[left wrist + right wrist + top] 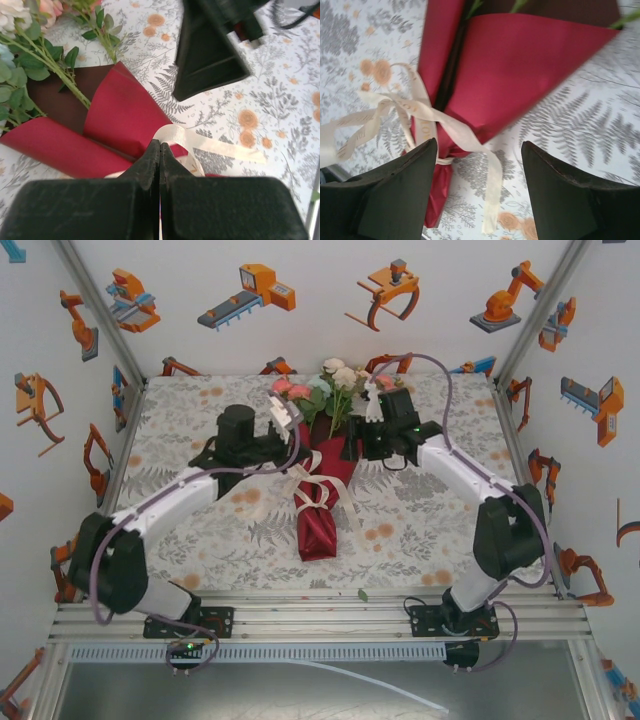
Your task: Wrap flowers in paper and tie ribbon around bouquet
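The bouquet lies in the middle of the table, the flowers (335, 380) at the far end and their stems inside a cone of crimson paper (318, 525). The cream ribbon (316, 488) is looped round the cone's narrow waist, with loose tails on the cloth. My left gripper (160, 145) is shut on the ribbon (220, 146), and a loop rises right at its tips above the paper (120, 110). My right gripper (479, 150) hangs open over the waist. One ribbon tail (492, 190) lies on the cloth between its fingers, untouched, and the paper (520, 65) is just beyond.
Both arms reach in from the near corners and meet over the bouquet, the right gripper's finger (210, 55) close ahead of the left one. A small green leaf (363, 594) lies by the front rail (320, 615). Printed walls close in three sides.
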You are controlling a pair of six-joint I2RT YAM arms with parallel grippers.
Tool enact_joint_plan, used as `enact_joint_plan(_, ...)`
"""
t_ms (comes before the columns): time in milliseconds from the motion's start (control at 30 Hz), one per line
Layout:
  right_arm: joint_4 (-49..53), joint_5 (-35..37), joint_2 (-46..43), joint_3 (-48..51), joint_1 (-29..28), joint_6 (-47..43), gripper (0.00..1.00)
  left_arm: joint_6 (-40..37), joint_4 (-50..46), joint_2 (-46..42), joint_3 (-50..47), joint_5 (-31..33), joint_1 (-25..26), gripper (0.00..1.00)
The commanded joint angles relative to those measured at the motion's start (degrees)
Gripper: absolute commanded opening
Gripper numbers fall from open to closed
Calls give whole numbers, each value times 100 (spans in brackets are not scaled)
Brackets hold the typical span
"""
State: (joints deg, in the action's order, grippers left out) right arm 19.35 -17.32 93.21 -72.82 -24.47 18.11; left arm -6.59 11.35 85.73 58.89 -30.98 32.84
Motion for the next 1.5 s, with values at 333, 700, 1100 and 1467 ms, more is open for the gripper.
enact_joint_plan(333,-118,-26,-150,233,73,218,64,-35,126,885,708,444,327,13)
enact_joint_plan(700,-36,-110,-23,31,66,183,65,-154,-942,36,562,962,-44,56)
enact_joint_plan(1100,376,-1204,144,-83,-352,125,71,2158,-2678,1401,1615,185,-1461,57)
enact_joint_plan(1467,441,-1024,407,286,-662,740,46,2962,-2158,1710,1230,-555,-1375,65)
